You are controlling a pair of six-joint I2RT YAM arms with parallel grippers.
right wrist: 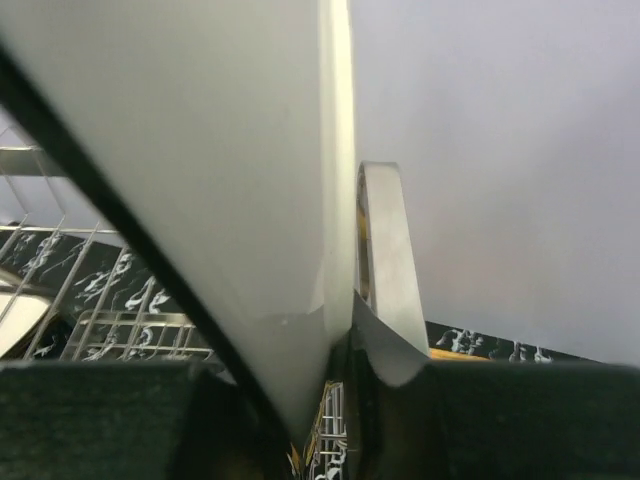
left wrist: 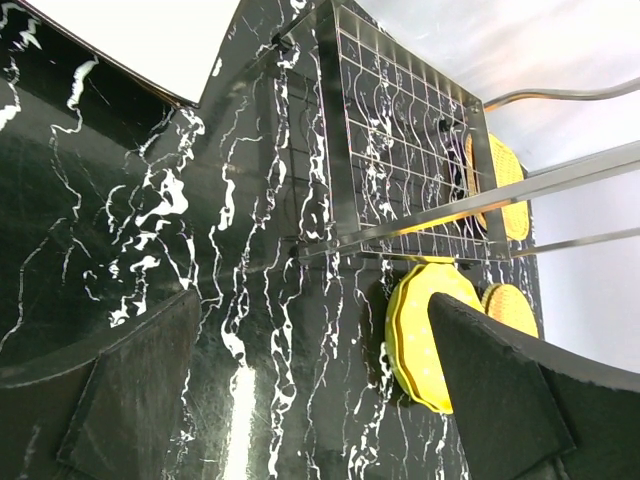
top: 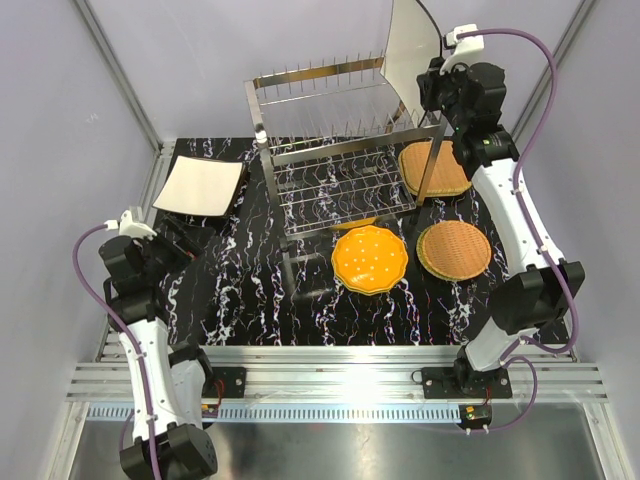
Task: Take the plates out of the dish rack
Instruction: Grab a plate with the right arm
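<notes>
Square cream plate [top: 408,50] stands upright at the dish rack's [top: 330,150] top right end, its edge pinched in my right gripper [top: 431,88]. Left gripper [left wrist: 312,310] is spread wide over the tabletop [top: 250,290] — orange plate [top: 370,260], tan plates [top: 454,249] and a second cream plate [top: 200,185] lie there.
</notes>
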